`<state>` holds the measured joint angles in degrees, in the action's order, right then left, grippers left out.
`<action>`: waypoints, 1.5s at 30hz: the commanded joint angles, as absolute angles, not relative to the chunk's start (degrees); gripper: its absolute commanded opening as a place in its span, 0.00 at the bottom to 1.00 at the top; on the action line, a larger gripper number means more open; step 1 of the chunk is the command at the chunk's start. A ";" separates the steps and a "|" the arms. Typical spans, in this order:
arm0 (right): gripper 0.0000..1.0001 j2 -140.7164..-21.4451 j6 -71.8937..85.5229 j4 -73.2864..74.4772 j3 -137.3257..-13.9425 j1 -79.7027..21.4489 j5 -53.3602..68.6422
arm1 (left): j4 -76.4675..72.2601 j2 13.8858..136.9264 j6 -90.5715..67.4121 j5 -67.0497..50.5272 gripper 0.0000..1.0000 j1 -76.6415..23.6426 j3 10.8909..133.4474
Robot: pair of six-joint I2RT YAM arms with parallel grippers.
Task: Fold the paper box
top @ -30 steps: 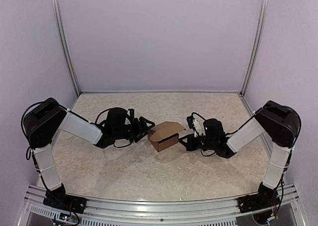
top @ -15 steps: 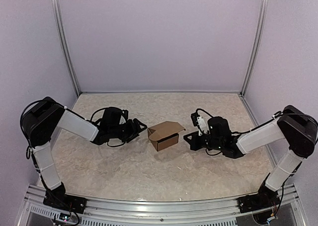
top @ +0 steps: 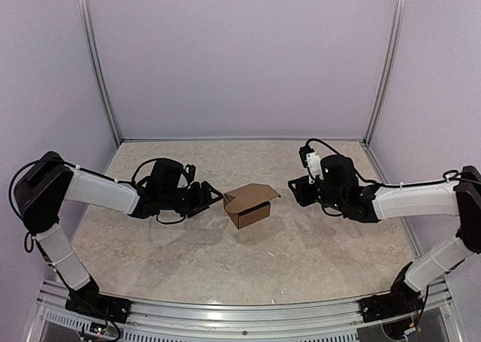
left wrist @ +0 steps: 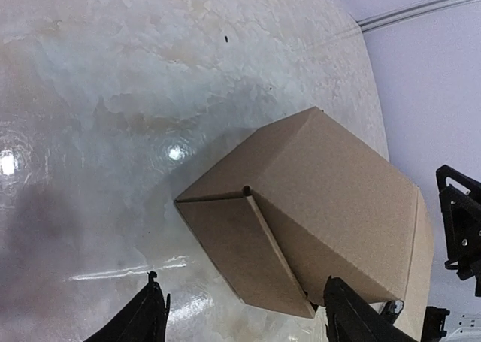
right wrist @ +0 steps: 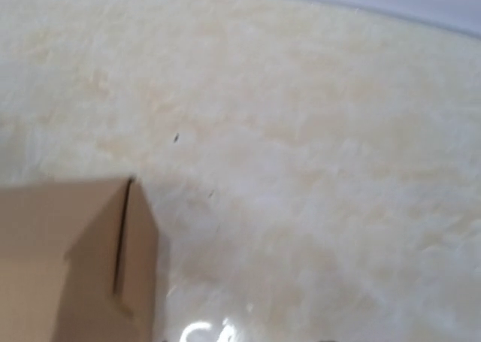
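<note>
The paper box (top: 249, 205) is a small brown carton standing on the table between the two arms, its top flap raised and leaning right. My left gripper (top: 214, 199) lies low just left of it, open, with nothing between its fingers. In the left wrist view the paper box (left wrist: 316, 207) fills the space ahead of the two black fingertips (left wrist: 143, 319), apart from them. My right gripper (top: 293, 190) hangs a short way right of the carton, not touching it. The right wrist view shows only a corner of the paper box (right wrist: 68, 259) at the lower left; its own fingers are out of frame.
The marbled table (top: 225, 267) is enclosed by pale walls with metal posts at the back left (top: 101, 71) and back right (top: 387, 64). An aluminium rail (top: 240, 312) runs along the near edge by the arm bases.
My right arm has drawn back to the right and away from the carton. The left arm has slid a little left. The carton has stayed put.
</note>
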<state>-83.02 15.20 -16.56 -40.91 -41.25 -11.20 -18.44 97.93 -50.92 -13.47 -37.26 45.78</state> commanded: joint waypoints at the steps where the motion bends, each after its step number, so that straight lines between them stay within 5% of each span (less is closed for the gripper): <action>1: 0.41 -81.35 15.94 -9.37 -46.34 -39.00 -10.14 | -12.34 94.99 -48.03 -13.23 0.69 -38.46 49.60; 12: 0.58 -87.17 17.85 -1.24 -57.23 -37.57 3.88 | -17.25 98.19 -53.91 -18.01 0.66 -39.21 54.04; 45: 0.62 -104.91 31.43 0.24 -68.40 -38.36 12.91 | -23.54 103.55 -63.81 -21.58 0.58 -41.13 54.44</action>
<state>-102.54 29.63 0.51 -66.41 -37.87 11.22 -21.43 101.97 -63.00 -20.49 -40.93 52.90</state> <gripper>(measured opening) 0.628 0.597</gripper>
